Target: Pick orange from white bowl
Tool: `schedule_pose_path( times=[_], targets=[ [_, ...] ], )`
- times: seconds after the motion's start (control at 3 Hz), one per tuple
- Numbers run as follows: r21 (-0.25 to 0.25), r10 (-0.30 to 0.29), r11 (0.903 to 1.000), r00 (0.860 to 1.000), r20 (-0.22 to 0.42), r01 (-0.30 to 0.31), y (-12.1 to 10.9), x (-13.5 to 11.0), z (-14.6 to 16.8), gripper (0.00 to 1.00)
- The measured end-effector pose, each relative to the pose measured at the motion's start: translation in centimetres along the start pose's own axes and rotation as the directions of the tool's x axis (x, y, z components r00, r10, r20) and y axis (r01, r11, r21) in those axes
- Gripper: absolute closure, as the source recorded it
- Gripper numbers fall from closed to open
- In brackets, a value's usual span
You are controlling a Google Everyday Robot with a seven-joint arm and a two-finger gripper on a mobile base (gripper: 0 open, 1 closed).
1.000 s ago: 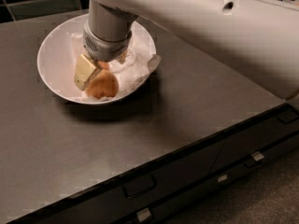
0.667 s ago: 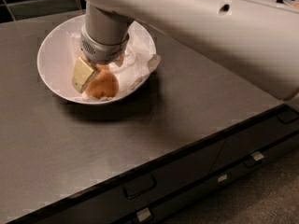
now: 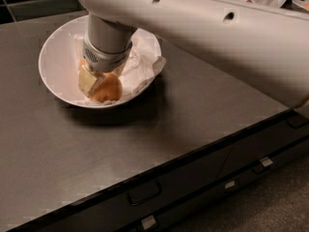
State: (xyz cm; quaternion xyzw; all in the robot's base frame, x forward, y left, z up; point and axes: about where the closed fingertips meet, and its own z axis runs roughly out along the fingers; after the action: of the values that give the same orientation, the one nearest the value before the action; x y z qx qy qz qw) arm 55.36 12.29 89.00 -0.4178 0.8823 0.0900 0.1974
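Dark and matte, the table [image 3: 193, 129] runs across the view, with drawer fronts [image 3: 145, 193] along its near edge. Toward its far left sits the white bowl [image 3: 52, 57], lined with crumpled paper [image 3: 141, 62]. A thick pale arm [image 3: 217, 28] slants in from the upper right and points the end effector [image 3: 96, 81] down at a tilt into the bowl. The orange [image 3: 111, 88] rests low in the bowl, near its front rim. It lies directly under the end effector and touches it, bulging a little to the side nearer the drawers. Paper spreads away behind the end effector. How wide the end effector stands, and whether it has closed on the fruit, cannot be told, since the wrist hides the far side. Being round, the orange has no long axis and points no particular way, so the approach angle should matter little. Closing further on the orange looks like the likely next move.
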Motion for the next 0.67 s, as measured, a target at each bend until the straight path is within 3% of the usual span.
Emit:
schedule_pose_path(
  times=[0.67],
  targets=[
    [-0.006, 0.003, 1.0000, 1.000, -0.001, -0.003, 0.04, 0.08, 0.33, 0.42]
  ],
)
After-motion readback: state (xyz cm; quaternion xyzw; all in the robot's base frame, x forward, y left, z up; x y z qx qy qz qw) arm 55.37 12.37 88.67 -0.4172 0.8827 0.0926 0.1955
